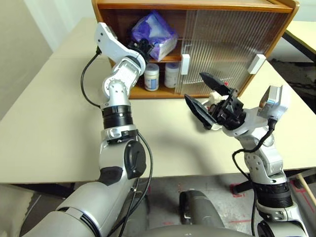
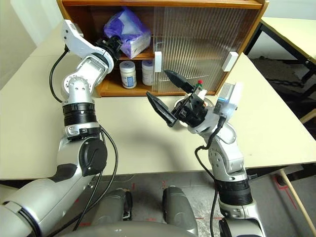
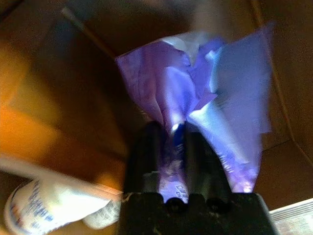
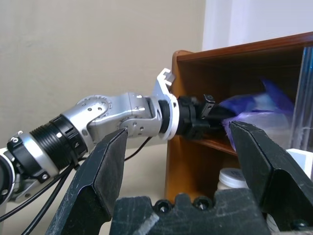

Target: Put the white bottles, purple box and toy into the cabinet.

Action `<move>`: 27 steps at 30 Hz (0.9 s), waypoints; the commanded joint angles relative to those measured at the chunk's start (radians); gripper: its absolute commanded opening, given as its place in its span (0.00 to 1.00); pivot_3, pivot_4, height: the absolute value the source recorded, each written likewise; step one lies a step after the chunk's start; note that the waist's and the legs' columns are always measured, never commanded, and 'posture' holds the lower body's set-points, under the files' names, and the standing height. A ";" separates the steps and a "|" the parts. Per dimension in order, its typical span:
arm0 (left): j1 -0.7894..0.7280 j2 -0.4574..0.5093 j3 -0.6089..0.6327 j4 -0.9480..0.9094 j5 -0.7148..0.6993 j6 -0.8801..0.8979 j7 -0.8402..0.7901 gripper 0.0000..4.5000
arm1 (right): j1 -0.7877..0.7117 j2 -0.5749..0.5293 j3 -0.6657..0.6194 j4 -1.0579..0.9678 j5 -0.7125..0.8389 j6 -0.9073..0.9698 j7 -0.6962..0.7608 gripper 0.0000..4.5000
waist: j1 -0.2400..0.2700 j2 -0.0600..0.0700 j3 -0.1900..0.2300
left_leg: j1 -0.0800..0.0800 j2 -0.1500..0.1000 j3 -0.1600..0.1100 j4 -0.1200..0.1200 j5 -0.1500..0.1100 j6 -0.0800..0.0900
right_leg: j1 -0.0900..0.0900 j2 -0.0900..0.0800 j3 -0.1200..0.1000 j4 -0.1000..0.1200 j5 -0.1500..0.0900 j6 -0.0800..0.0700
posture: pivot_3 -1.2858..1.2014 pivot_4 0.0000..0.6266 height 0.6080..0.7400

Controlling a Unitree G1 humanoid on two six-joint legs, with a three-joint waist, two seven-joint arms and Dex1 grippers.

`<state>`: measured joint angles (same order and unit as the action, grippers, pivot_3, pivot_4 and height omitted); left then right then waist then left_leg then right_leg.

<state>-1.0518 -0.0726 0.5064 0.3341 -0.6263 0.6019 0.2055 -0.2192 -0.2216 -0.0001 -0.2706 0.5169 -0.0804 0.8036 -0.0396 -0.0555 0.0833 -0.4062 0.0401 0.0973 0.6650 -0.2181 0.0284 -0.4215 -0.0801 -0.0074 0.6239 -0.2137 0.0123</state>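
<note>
The purple box [image 1: 159, 28] lies tilted on the upper shelf of the cabinet [image 1: 197, 6], in its uncovered left half. My left gripper [image 1: 143, 47] reaches level into that shelf, and its fingers [image 3: 146, 147] pinch the box's crinkly wrap [image 3: 220, 83] between them. Two white bottles [image 1: 151, 76] [image 1: 171, 74] stand upright side by side on the lower shelf. Over the table in front of the cabinet, my right gripper [image 1: 195, 86] stands wide open with nothing between its fingers. A bit of white with a red tip, the toy [image 2: 199, 85], peeks out behind that gripper; most of it is hidden.
Ribbed translucent sliding doors [image 1: 227, 44] with white handles [image 1: 185, 64] [image 1: 256, 63] cover the cabinet's right half. The cabinet stands at the far side of a beige table [image 1: 49, 128]. Another table's corner [image 1: 303, 29] shows at the far right.
</note>
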 commanded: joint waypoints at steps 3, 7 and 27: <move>0.023 0.012 -0.064 -0.071 -0.027 0.050 -0.037 0.71 | 0.020 -0.030 0.022 -0.038 0.029 0.048 0.015 1.00 | -0.002 0.000 -0.001 | 0.000 0.000 0.000 0.000 0.000 0.000 | 0.000 0.000 0.000 0.000 0.000 0.000 | 0.50 0.01 1.00; 0.115 0.029 -0.095 -0.231 -0.066 0.160 -0.025 1.00 | 0.019 -0.048 0.022 -0.043 0.040 0.061 0.022 1.00 | -0.004 0.003 -0.005 | 0.000 0.000 0.000 0.000 0.000 -0.001 | 0.000 0.000 0.000 0.001 0.000 0.000 | 0.51 0.01 1.00; 0.233 0.293 -0.522 -0.217 0.185 -0.051 -0.534 0.01 | -0.012 -0.043 0.046 0.006 0.039 0.062 0.064 1.00 | 0.003 0.010 -0.023 | 0.003 0.006 -0.003 0.000 0.005 -0.007 | 0.002 0.006 -0.002 0.000 0.003 -0.017 | 0.51 0.00 1.00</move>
<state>-0.8036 0.2231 0.0092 0.0603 -0.4873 0.5921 -0.3106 -0.2321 -0.2637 0.0363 -0.2662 0.5662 -0.0163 0.8674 -0.0365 -0.0456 0.0605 -0.4026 0.0457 0.0944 0.6655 -0.2134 0.0212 -0.4197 -0.0734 -0.0087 0.6241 -0.2110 -0.0045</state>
